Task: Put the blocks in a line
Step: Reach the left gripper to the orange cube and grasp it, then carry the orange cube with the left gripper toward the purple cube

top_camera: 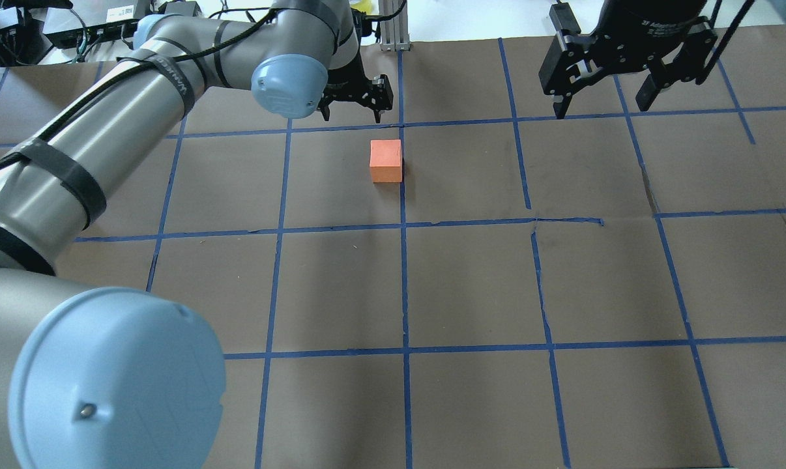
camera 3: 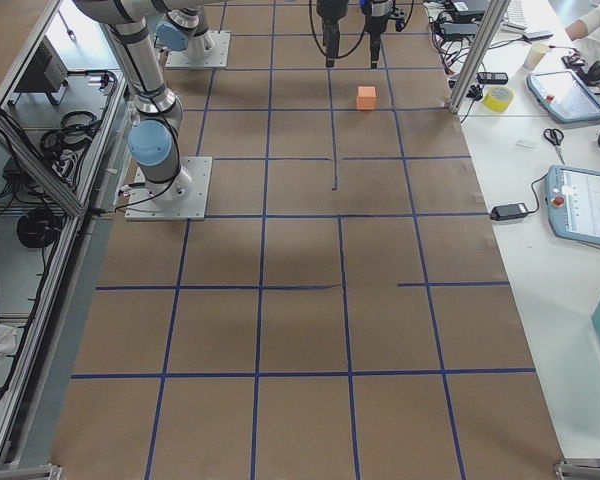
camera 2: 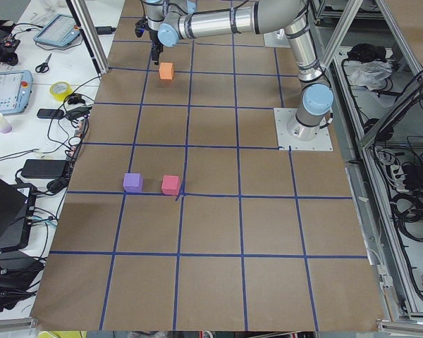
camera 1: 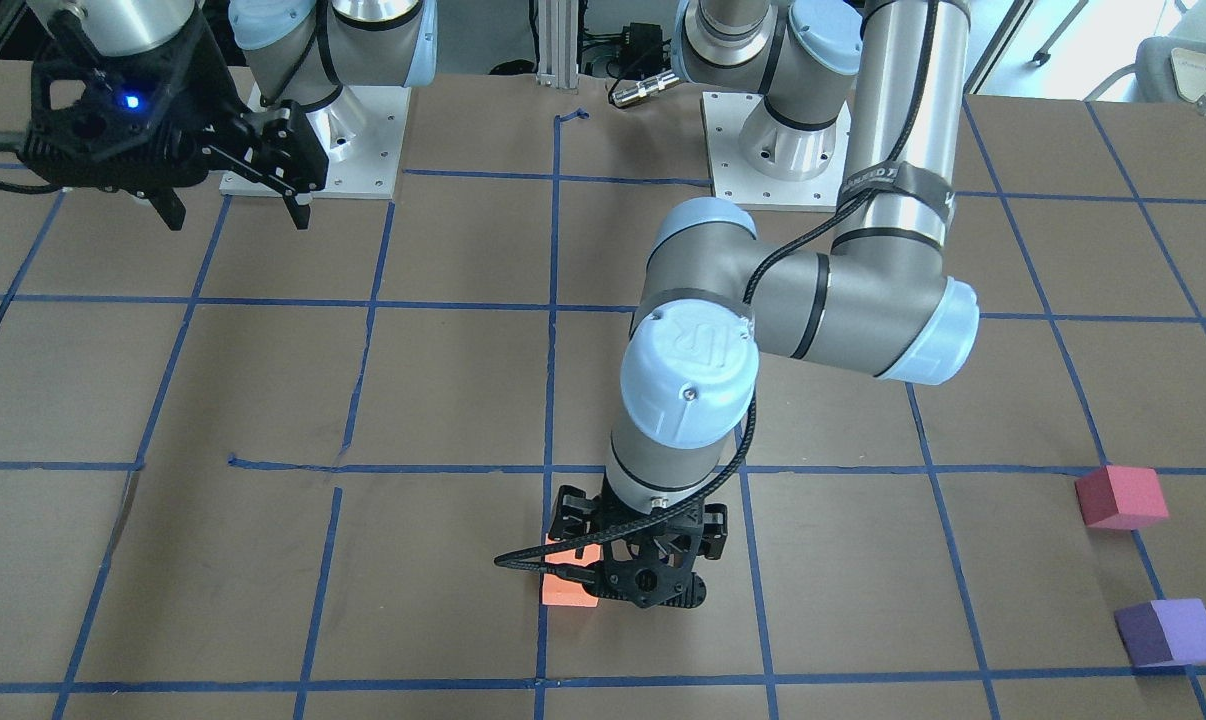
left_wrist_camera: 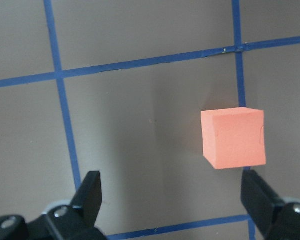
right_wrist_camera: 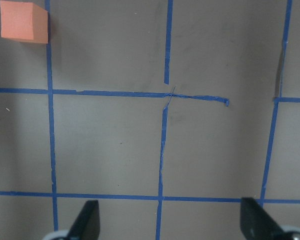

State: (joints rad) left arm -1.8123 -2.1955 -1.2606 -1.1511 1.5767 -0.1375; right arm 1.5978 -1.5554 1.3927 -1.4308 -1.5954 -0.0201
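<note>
**Orange block by the wide-open left gripper, two blocks well apart from it**

Blocks of three colours sit on a brown table marked with a grid of blue tape. From overhead, we see the orange block at about 12 o'clock from the table's middle, touching a tape line on its right side. The left gripper is just past it, at roughly 11 o'clock. Its jaws are spread wide and hold nothing. In the left wrist view, we find the orange block resting on the table close to the right-hand jaw, not touched by either one. The right gripper hangs above the table at about 2 o'clock from the orange block, its jaws also spread wide. From across the table, we see the pink block near the edge at 4 o'clock. The purple block is near it, at about 5 o'clock, with a gap between them. Both are well apart from the orange block.
</note>
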